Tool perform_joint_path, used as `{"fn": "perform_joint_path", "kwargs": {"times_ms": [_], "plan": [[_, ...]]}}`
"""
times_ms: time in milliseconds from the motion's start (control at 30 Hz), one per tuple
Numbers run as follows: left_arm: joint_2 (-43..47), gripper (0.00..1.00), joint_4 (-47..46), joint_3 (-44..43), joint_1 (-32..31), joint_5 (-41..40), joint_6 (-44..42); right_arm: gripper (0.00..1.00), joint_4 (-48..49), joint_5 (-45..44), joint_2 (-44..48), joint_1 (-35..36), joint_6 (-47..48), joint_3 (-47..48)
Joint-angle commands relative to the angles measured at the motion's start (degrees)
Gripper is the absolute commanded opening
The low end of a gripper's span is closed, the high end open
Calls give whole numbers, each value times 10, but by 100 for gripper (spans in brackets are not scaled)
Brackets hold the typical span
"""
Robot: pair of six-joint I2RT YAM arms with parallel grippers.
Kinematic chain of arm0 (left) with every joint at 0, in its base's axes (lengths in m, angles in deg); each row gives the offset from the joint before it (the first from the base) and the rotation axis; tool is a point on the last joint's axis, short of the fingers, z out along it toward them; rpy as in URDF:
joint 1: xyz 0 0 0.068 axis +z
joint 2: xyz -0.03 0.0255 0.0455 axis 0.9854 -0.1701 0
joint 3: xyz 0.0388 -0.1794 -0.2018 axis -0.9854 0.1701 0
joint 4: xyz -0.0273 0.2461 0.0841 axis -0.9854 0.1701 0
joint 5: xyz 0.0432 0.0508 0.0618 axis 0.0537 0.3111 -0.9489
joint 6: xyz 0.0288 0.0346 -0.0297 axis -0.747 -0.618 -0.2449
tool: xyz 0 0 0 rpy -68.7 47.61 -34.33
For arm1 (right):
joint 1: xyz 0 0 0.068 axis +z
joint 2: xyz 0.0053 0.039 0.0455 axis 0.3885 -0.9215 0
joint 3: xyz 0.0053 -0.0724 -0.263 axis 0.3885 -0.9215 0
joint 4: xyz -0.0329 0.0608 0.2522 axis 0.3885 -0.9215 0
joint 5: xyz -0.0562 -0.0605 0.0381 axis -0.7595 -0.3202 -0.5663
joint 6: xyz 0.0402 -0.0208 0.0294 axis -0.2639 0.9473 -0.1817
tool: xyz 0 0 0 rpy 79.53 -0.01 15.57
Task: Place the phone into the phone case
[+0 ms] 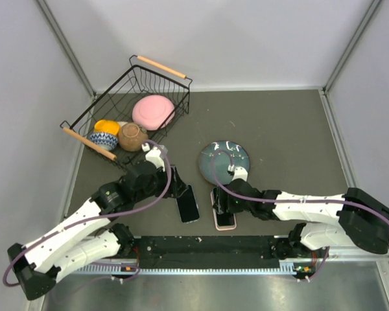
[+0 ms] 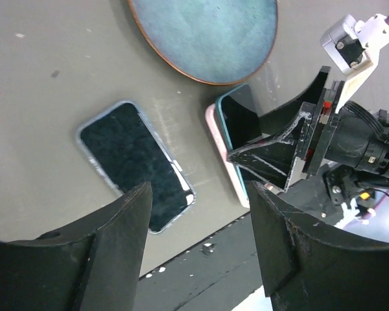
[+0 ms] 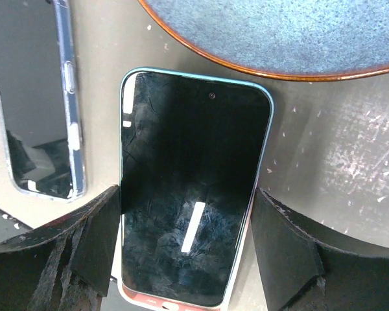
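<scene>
Right pincer [image 3: 187, 194] pinches the phone [image 3: 194, 162] by its edges (left pincer [image 2: 200, 191] gapes empty), so an uneven push could leave a corner proud of the pink case [image 2: 214, 133].

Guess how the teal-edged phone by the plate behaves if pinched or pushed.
Probably rigid: the phone is a flat slab, so no flex. Its glossy glass face mirrors light, so likely slippery, scratch-prone. It lies on the pink case, apparently unseated, so a push may skate it off.
</scene>
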Motion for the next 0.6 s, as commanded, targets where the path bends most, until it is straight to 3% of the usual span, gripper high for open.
{"fn": "perform_joint_path", "kwargs": {"times_ms": [0, 567], "plan": [[-40, 66, -143, 39, -2, 64, 49, 42, 84, 18, 18, 7, 4, -48], [-215, 65, -404, 108, -1, 135, 116, 41, 127, 3, 123, 7, -6, -130]]}}
